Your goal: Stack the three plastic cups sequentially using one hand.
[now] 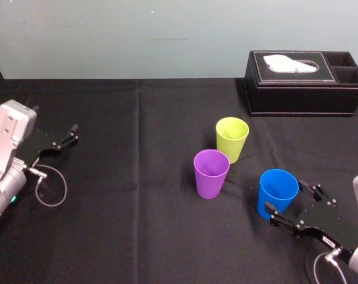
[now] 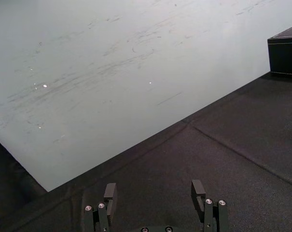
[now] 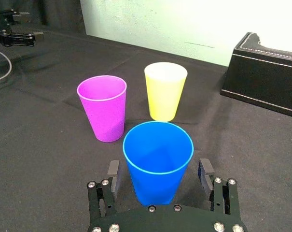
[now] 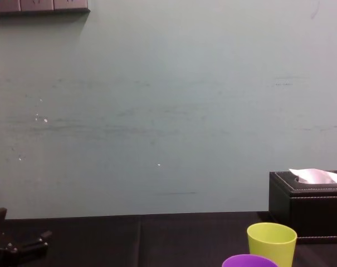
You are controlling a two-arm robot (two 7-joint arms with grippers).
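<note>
At the lower right of the head view, the right gripper point(image 1: 285, 197) is released. Its fingers point(image 3: 204, 170) are spread to either side of the blue cup point(image 1: 278, 188), and the pads appear to stand just clear of the cup wall. All three cups stand upright on the black cloth point(image 1: 137, 207), long axis vertical, mouth up. The purple cup point(image 1: 211, 173) sits near frame centre. The yellow-green cup point(image 1: 232, 139) is just behind it, toward the tissue box point(image 1: 306, 89) at upper right. Each cup is smooth, tapered plastic, widest at the rim. The left gripper point(image 1: 72, 135) rests released at the left edge.
</note>
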